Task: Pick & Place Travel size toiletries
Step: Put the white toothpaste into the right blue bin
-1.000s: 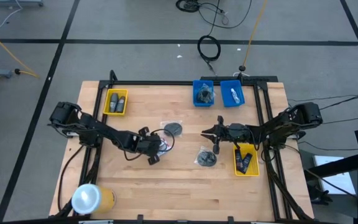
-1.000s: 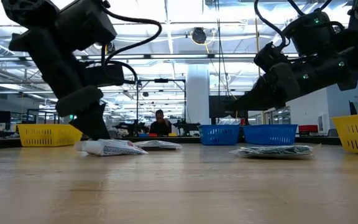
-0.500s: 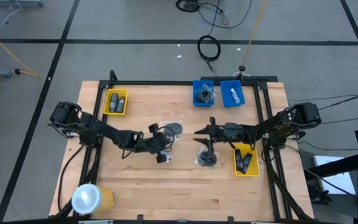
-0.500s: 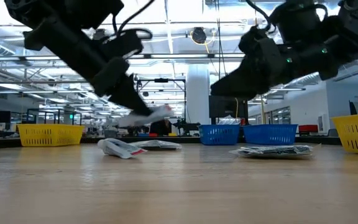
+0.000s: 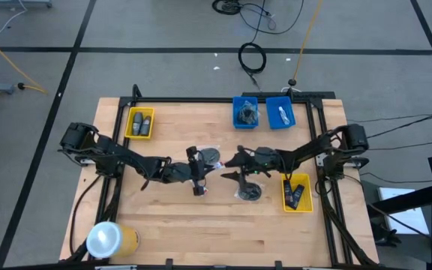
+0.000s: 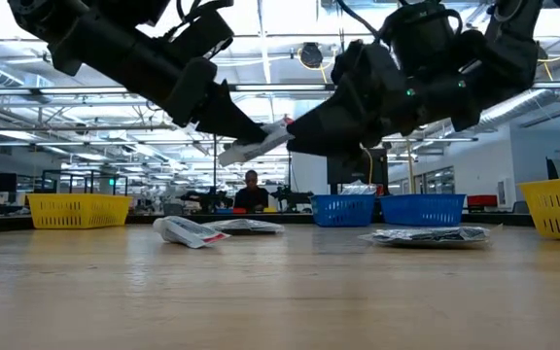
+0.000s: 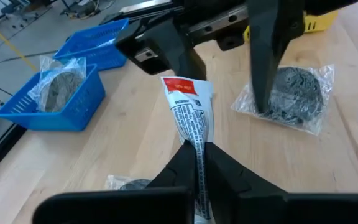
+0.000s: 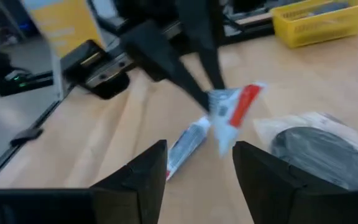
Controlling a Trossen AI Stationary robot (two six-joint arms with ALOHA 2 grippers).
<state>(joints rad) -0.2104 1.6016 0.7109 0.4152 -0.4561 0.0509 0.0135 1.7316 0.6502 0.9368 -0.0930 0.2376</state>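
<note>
My left gripper [image 5: 199, 174] [image 7: 199, 155] is shut on a small white tube [image 7: 190, 118] with a red end, held up over the middle of the table. My right gripper [image 5: 227, 168] [image 8: 197, 155] is open and faces it. Its fingers [image 7: 169, 53] stand at either side of the tube's red free end [image 8: 235, 109]. A second white tube [image 6: 188, 231] [image 8: 188, 146] lies flat on the table below. Two grey discs in clear bags [image 5: 210, 156] [image 5: 250, 191] lie near both grippers. My left gripper pinches the white tube between its two fingers. They come nearly level from the table's left, along the tube. The tube is lifted clear and sticks out toward the right gripper [image 6: 295, 131], its red end slightly higher. Whether my right gripper touches the red end, I cannot tell.
Two blue bins [image 5: 246, 112] [image 5: 280, 112] stand at the far edge, one holding a bagged disc. A yellow bin [image 5: 139, 124] sits far left and another [image 5: 296, 193] at the right with dark bottles. A big yellow roll [image 5: 111, 238] stands near left.
My left gripper has risen from the table with one white tube and carried it toward the right arm. The other tube stayed on the wood. My right gripper has moved toward the table's left, up to the lifted tube's red end.
</note>
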